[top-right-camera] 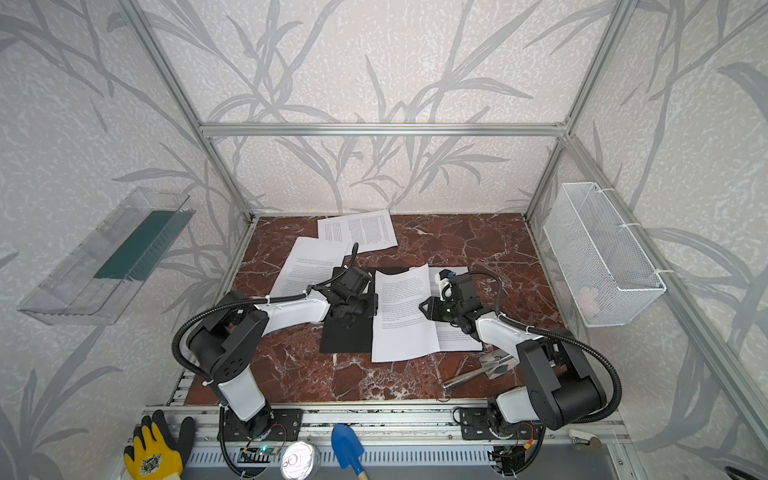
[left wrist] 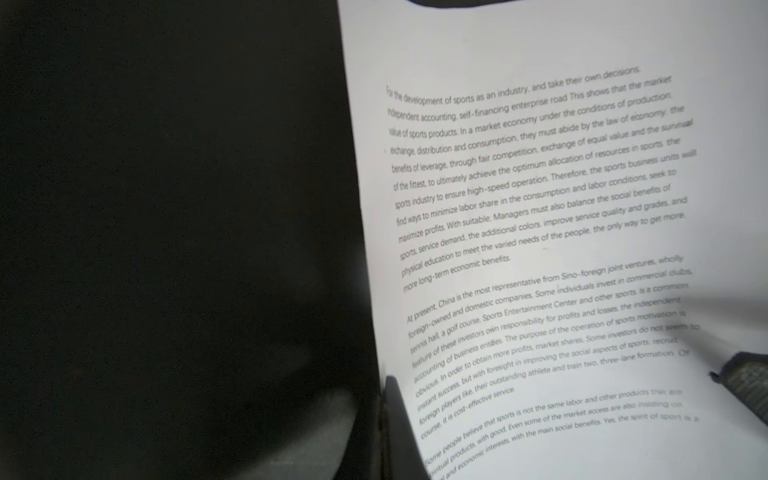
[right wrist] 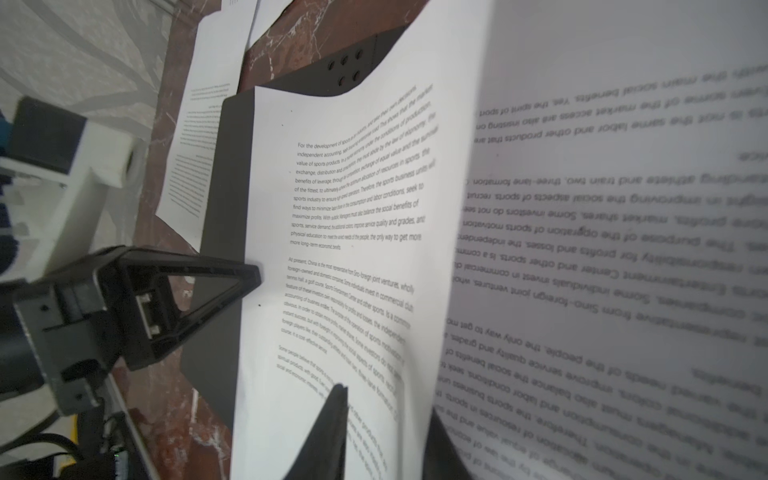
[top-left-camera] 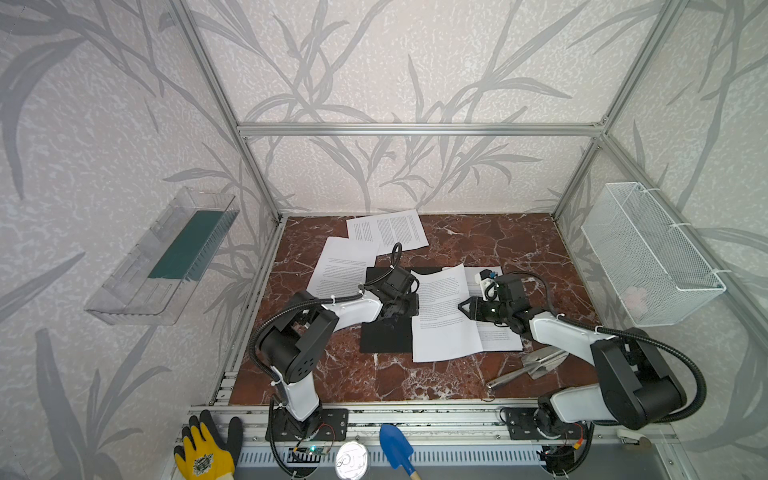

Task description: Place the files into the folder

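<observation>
The folder [top-left-camera: 386, 336] [top-right-camera: 347, 336] lies open on the marble table, black inside up. One of the files [top-left-camera: 440, 332] [left wrist: 540, 208] [right wrist: 332, 166], a printed white sheet, lies bowed across it. My left gripper [top-left-camera: 390, 322] [left wrist: 374, 399] is shut, its tip on the black inside at this sheet's left edge. My right gripper [top-left-camera: 462, 307] [right wrist: 386, 403] is closing on the sheet's raised right edge, one finger above and one below. Another sheet [top-left-camera: 500, 338] [right wrist: 623, 249] lies under it on the right. Two more files [top-left-camera: 386, 230] [top-left-camera: 340, 266] lie at the back left.
A wire basket [top-left-camera: 648, 253] hangs on the right wall and a clear tray [top-left-camera: 166, 257] on the left. A metal tool [top-left-camera: 532, 365] lies front right under my right arm. A glove [top-left-camera: 205, 453], a tin [top-left-camera: 352, 461] and a blue trowel [top-left-camera: 395, 449] sit on the front rail.
</observation>
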`<state>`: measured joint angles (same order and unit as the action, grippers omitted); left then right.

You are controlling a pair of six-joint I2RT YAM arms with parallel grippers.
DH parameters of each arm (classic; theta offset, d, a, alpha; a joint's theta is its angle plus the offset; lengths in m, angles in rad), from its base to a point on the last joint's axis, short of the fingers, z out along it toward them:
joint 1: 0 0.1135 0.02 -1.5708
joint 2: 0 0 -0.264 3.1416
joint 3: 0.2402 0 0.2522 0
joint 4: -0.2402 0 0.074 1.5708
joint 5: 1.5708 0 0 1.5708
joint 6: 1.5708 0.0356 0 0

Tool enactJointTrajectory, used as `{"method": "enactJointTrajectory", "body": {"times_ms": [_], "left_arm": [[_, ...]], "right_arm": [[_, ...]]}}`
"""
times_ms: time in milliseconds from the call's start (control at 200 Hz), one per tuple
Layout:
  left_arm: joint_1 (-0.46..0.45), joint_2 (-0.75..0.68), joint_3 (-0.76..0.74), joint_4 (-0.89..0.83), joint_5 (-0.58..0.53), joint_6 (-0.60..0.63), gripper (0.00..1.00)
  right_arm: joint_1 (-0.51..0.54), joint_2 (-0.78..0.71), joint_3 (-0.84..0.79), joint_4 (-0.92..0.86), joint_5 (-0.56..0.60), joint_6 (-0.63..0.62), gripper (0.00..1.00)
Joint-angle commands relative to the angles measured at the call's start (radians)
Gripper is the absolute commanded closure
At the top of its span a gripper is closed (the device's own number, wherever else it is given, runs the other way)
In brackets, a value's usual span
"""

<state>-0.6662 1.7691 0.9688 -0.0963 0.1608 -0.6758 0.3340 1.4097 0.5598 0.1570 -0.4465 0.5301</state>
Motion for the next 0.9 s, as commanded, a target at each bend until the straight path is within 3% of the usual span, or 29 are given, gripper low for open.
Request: {"method": "enactJointTrajectory", "body": {"times_ms": [0, 30, 115, 215, 255, 280, 295, 510, 650, 895], "left_arm": [[0.0, -0.026, 0.017, 0.01, 0.008, -0.006, 0.92], [0.0, -0.039, 0.009, 0.022, 0.011, -0.003, 0.89], [-0.001, -0.087, -0.022, 0.07, 0.023, 0.004, 0.78], [-0.01, -0.153, -0.061, 0.133, 0.035, 0.019, 0.56], [-0.017, -0.183, -0.081, 0.164, 0.038, 0.029, 0.37], [-0.022, -0.203, -0.094, 0.18, 0.035, 0.034, 0.07], [-0.024, -0.216, -0.1, 0.189, 0.031, 0.036, 0.02], [-0.07, -0.432, -0.262, 0.398, -0.023, 0.093, 0.01], [-0.128, -0.543, -0.323, 0.465, -0.076, 0.181, 0.01], [-0.148, -0.531, -0.359, 0.56, -0.099, 0.224, 0.01]], "right_arm": [[-0.004, -0.049, 0.003, -0.021, -0.012, -0.008, 0.95], [-0.007, -0.063, 0.006, -0.04, -0.01, -0.018, 1.0], [-0.022, -0.113, 0.025, -0.118, 0.005, -0.049, 1.0], [-0.05, -0.172, 0.058, -0.234, 0.033, -0.098, 1.0], [-0.065, -0.19, 0.076, -0.285, 0.045, -0.119, 1.0], [-0.073, -0.199, 0.091, -0.317, 0.049, -0.132, 1.0], [-0.079, -0.203, 0.099, -0.34, 0.051, -0.141, 1.0], [-0.122, -0.229, 0.217, -0.607, 0.234, -0.256, 1.0], [-0.15, -0.219, 0.247, -0.664, 0.353, -0.327, 1.0], [-0.151, -0.181, 0.275, -0.64, 0.454, -0.414, 1.0]]}}
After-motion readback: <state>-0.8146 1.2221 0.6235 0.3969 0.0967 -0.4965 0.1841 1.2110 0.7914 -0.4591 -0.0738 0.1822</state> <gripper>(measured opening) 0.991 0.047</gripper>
